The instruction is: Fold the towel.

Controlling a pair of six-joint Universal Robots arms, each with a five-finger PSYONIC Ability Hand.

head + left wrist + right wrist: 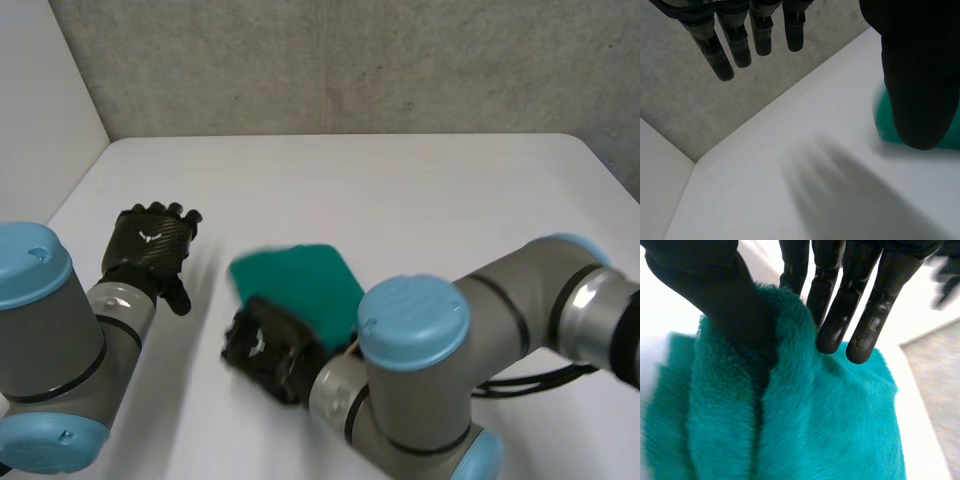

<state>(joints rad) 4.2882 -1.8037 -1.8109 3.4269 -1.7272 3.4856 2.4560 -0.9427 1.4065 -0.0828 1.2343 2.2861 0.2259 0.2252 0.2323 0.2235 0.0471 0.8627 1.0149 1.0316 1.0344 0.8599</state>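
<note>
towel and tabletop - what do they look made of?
The towel: teal plush cloth, probably microfibre or fleece, going by its dense fuzzy pile. The table: smooth white matte top, perhaps laminate; no grain or gloss visible.

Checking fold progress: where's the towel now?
In the head view the towel lies mid-table, its near edge pinched in the right hand, the left hand open and apart to its left.
</note>
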